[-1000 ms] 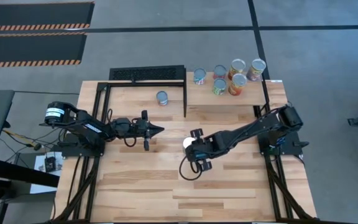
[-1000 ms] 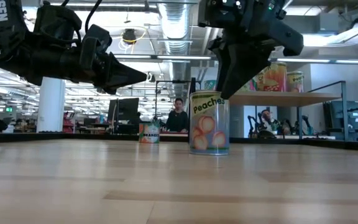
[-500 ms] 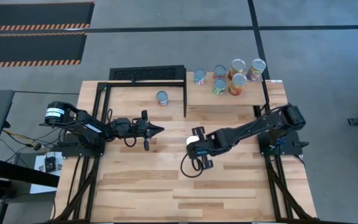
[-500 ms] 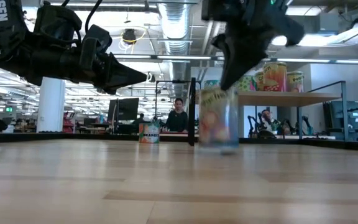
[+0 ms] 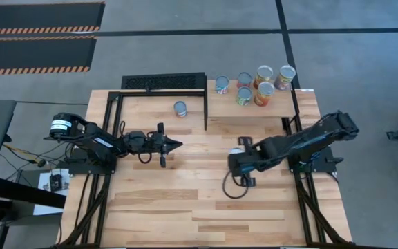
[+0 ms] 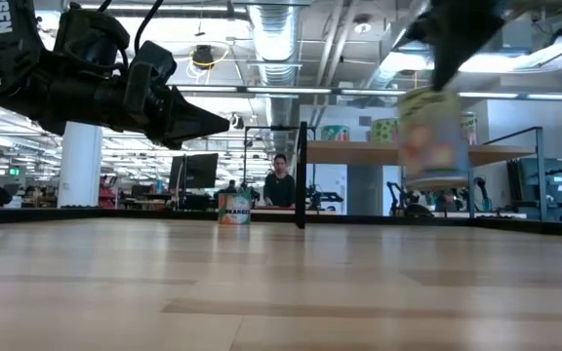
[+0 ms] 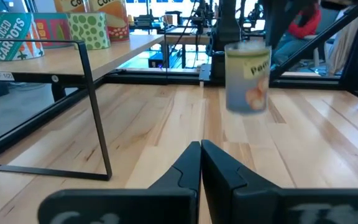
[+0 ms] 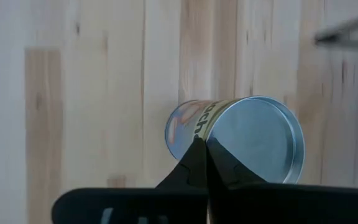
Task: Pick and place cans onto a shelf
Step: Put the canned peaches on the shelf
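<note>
Pale wooden tabletop [image 5: 185, 207] is seen from above: the right gripper [image 5: 240, 153] sits at centre right, the left gripper [image 5: 175, 144] parked closed at centre left. At table height, the peach can [image 6: 432, 136] hangs clear of the wood, at upper right. In the right wrist view, the claw is pinched together at the can's rim, so the hold looks thin. The can should be kept upright and carried slowly to the shelf [image 5: 282, 104].

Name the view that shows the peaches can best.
Left wrist view: the peaches can shows whole, side-on, label facing. Low view gives its side too; right wrist view mostly its lid; in the high view the right arm nearly covers it.
</note>
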Available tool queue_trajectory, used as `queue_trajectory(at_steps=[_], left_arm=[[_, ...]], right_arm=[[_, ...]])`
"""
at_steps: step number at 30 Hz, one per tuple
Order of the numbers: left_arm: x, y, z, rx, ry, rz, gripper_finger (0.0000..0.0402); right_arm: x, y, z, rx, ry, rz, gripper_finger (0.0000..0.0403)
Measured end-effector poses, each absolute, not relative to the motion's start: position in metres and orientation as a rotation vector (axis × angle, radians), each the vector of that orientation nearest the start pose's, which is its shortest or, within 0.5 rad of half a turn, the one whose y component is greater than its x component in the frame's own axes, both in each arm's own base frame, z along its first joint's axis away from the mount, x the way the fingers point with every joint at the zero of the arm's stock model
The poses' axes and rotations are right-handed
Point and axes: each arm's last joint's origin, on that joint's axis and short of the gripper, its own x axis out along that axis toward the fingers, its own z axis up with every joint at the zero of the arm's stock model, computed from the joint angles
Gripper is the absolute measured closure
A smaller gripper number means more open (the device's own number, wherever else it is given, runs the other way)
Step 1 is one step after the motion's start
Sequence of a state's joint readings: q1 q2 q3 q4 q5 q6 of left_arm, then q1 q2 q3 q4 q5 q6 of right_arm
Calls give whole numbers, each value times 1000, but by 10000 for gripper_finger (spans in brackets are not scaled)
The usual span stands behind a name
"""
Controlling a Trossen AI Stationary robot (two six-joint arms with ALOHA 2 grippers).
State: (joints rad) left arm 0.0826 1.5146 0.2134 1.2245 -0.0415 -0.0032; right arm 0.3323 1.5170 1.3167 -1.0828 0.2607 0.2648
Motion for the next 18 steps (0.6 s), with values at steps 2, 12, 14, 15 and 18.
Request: queue_trajectory(at_steps=[2, 12, 14, 15, 18], left_arm=[[224, 20, 140, -5, 76, 124, 400], [224, 20, 139, -5, 78, 124, 400], [224, 20, 139, -5, 79, 124, 400], [224, 20, 139, -5, 78, 124, 400], [224, 20, 139, -5, 78, 124, 400]], right_arm=[[258, 87, 291, -117, 1258, -136, 399], [174, 70, 336, 18, 1246, -443, 399], [161, 63, 343, 38, 1199, -499, 400], [156, 59, 346, 46, 1165, -506, 400], [142, 44, 355, 70, 1074, -561, 399]])
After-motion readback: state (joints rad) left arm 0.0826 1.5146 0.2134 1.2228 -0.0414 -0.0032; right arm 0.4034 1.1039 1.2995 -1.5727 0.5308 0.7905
